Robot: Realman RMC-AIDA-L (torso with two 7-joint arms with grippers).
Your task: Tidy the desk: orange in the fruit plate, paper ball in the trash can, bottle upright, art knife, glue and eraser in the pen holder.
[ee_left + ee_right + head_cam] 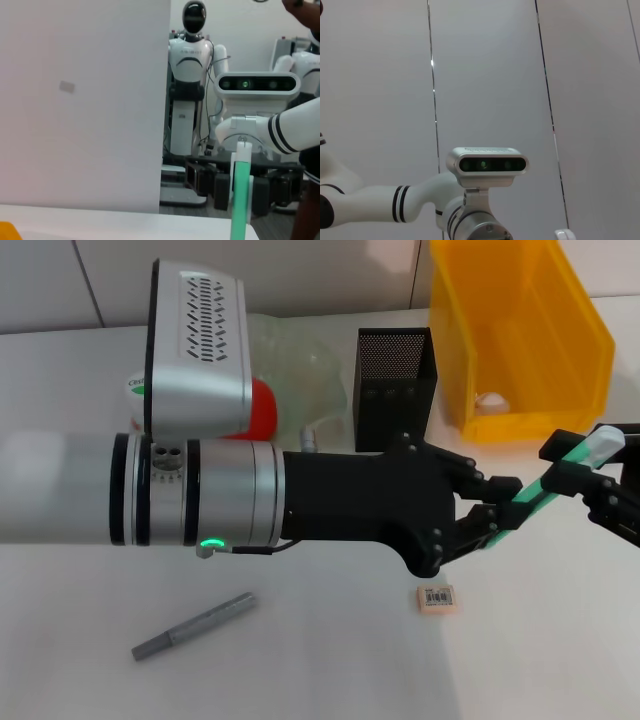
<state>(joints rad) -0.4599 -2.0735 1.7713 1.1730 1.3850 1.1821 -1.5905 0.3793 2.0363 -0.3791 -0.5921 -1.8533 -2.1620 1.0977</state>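
My left gripper (pixel 497 518) reaches across the desk (pixel 330 660) and is shut on the lower part of a slim green glue stick (pixel 540 490) with a white cap. My right gripper (pixel 590 480) is at the stick's upper end, by the right edge. In the left wrist view the glue stick (pixel 241 190) stands in front of the right gripper (pixel 241 195). The eraser (pixel 436 597) lies below my left gripper. A grey art knife (pixel 195 625) lies front left. The orange (pixel 264 408) sits at the fruit plate (pixel 300 365), half hidden by my arm. The paper ball (pixel 490 400) lies in the trash can (pixel 520 330). Only the bottle cap (pixel 135 387) shows.
The black mesh pen holder (pixel 395 380) stands between the fruit plate and the trash can. My left forearm (pixel 150 490) spans the middle of the desk and hides what lies behind it. The right wrist view shows a wall and my left arm with its wrist camera.
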